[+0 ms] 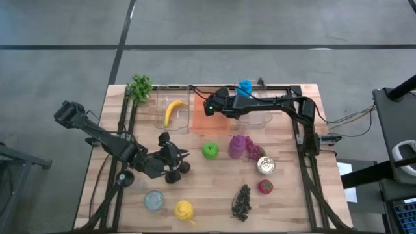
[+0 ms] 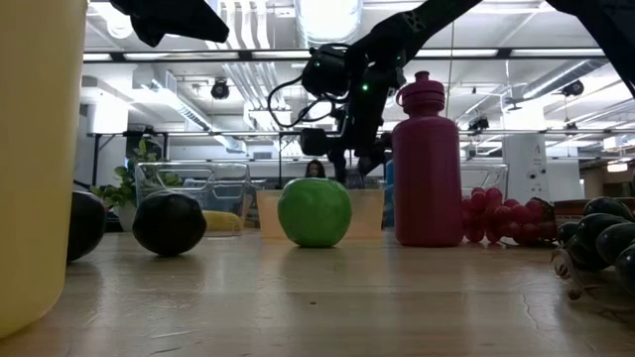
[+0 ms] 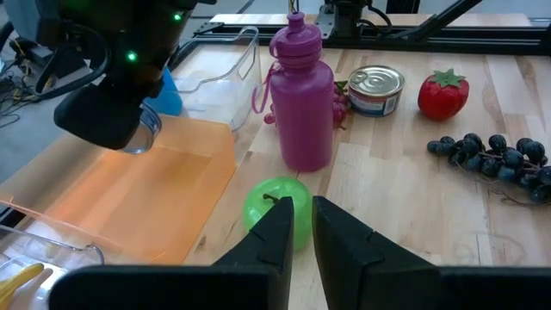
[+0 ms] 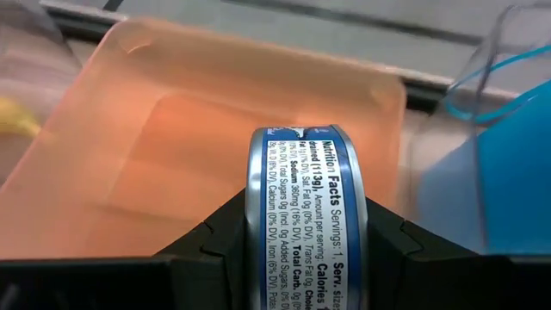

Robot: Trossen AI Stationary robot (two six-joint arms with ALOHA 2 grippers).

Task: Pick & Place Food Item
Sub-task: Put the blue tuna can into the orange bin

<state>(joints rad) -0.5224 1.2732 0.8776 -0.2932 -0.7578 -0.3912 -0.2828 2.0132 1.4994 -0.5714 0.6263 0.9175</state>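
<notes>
My right gripper point(image 1: 209, 106) hangs over the orange container point(image 1: 211, 121) at the table's far middle, shut on a small can with a blue label point(image 4: 308, 215). The can also shows in the left wrist view point(image 3: 143, 132). My left gripper point(image 1: 174, 158) waits at the near left, shut and holding nothing, its fingers pointing toward the green apple point(image 3: 274, 207). A banana point(image 1: 173, 112) lies in a clear container left of the orange one. My right gripper pinches the can by its two flat ends point(image 4: 258, 226), one finger on each end, so the labelled round wall faces the wrist camera. The fingers slant down from the table's right. The can sits on edge in the hold, lifted clear above the orange container's floor point(image 4: 198, 146).
On the table stand a purple bottle point(image 1: 237, 147), red grapes point(image 1: 253, 151), another can point(image 1: 266, 165), a strawberry point(image 1: 264, 186), dark grapes point(image 1: 242, 201), a yellow item point(image 1: 185, 209) and a round tin point(image 1: 154, 200). Greens point(image 1: 140, 86) sit at the far left, a blue item point(image 1: 244, 88) in a clear container.
</notes>
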